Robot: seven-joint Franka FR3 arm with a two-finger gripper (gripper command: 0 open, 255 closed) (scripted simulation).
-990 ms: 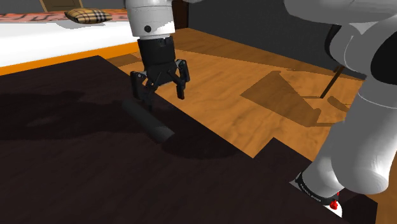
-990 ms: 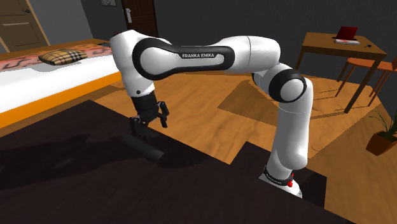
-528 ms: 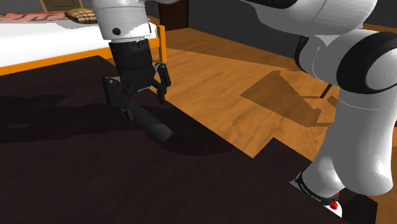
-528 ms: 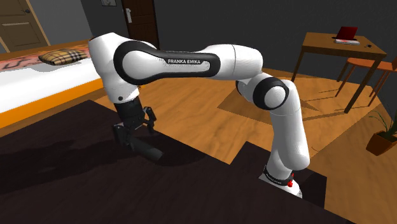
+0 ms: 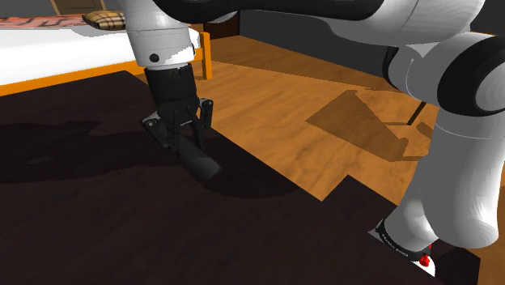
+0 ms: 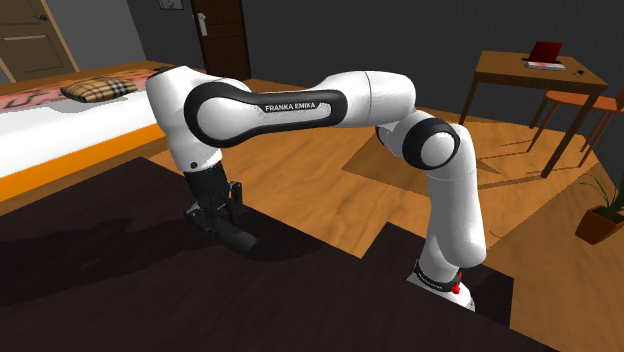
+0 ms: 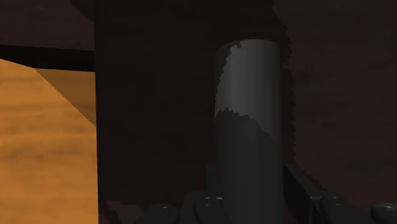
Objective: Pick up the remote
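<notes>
One white Franka arm (image 5: 453, 146) rose nearest to me in the shoulder view, its base (image 5: 402, 236) planted at the lower right beside a small red button (image 5: 425, 260). From there it arched overhead and dropped toward that view's left. Below it spread the dark brown work surface (image 5: 121, 227), nearly black in this light.

Further out, the black gripper (image 5: 181, 136) pointed down at the surface, close to the edge that borders the floor. The remote (image 5: 201, 160) was a dark grey bar with rounded sides, lying flat on the work surface. Its free end aimed toward the shoulder view's lower right and its other end sat inside the gripper. In the wrist view the remote (image 7: 248, 127) ran straight out from between the two fingers (image 7: 298, 188), and each stood flush against one side of it. I read that as the pincer closed on the remote (though the bar itself was not yet lifted off the surface).

Beyond lay an orange wooden floor (image 5: 307, 89), then a white bed (image 5: 48, 48) with an orange frame and a plaid pillow (image 5: 109, 19). Farthest off in the second exterior view I saw a dark door (image 6: 222, 35). To its right were a wooden desk (image 6: 535, 72) holding something red (image 6: 545, 52), a chair (image 6: 585, 100) and a potted plant (image 6: 605, 215).
</notes>
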